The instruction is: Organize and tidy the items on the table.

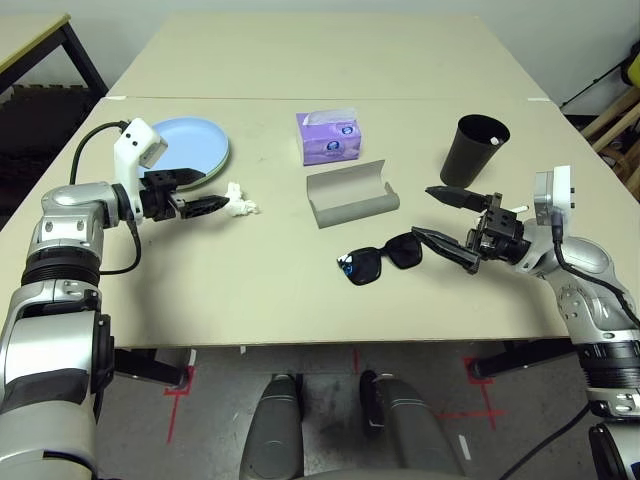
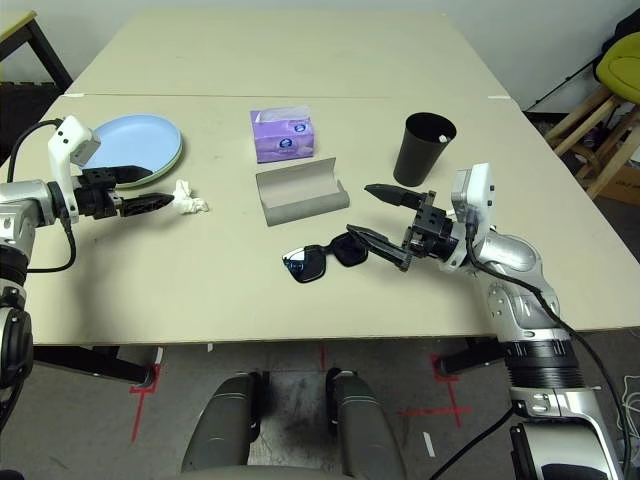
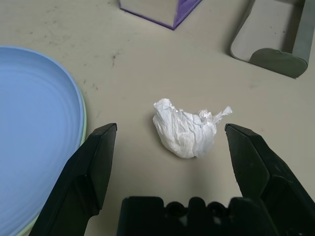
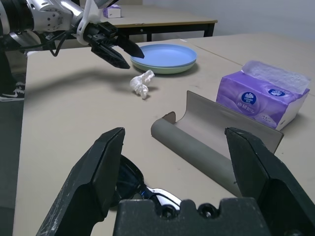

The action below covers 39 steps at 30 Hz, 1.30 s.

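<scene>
The left gripper holds its jaws wide above and short of the crumpled tissue wad, which lies on the beige surface just beside the stacked blue plate. The right gripper hovers with jaws wide just right of the black sunglasses. The open grey case lies before a purple tissue pack whose label is unreadable. A black cup stands near the right gripper.

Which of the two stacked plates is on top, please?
The light blue plate is on top; the pale green plate lies under it, showing as a thin rim along its edge.
</scene>
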Each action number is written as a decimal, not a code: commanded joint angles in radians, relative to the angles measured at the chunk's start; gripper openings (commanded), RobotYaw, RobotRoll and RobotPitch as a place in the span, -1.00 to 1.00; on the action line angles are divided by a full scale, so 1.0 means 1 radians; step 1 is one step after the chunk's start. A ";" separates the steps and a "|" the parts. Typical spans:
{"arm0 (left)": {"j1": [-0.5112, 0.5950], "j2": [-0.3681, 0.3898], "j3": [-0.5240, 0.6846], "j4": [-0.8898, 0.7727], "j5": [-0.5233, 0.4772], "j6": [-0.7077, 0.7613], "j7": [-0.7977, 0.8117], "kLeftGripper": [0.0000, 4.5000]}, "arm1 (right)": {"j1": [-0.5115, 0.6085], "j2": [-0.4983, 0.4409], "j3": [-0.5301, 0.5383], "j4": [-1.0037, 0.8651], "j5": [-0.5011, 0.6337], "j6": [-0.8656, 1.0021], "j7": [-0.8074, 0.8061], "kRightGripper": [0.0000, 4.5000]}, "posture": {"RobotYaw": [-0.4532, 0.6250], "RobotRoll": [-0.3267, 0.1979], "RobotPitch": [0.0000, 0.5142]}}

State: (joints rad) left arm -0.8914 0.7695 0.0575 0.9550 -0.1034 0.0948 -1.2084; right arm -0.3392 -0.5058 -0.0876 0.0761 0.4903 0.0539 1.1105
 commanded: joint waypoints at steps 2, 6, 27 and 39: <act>-0.010 -0.027 0.001 0.016 0.001 0.020 0.034 0.99 | 0.008 -0.014 -0.002 -0.018 -0.001 0.005 0.002 1.00 | 0.07 0.25 -0.42; -0.004 -0.051 0.006 0.029 -0.010 0.008 0.018 0.99 | 0.003 -0.013 0.000 -0.016 -0.002 0.005 0.002 1.00 | 0.07 0.25 -0.42; -0.045 -0.071 -0.028 0.088 0.022 -0.062 -0.019 0.99 | 0.014 -0.026 0.001 0.011 -0.028 -0.041 0.004 1.00 | 0.06 0.25 -0.40; -0.055 -0.076 -0.058 0.122 0.060 -0.040 0.005 0.99 | 0.010 -0.027 0.001 -0.008 -0.022 -0.037 -0.002 1.00 | 0.04 0.25 -0.40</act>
State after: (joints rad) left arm -0.9355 0.6982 0.0148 1.0560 -0.0638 0.0455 -1.2088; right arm -0.3349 -0.5331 -0.0876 0.0801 0.4681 0.0183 1.1094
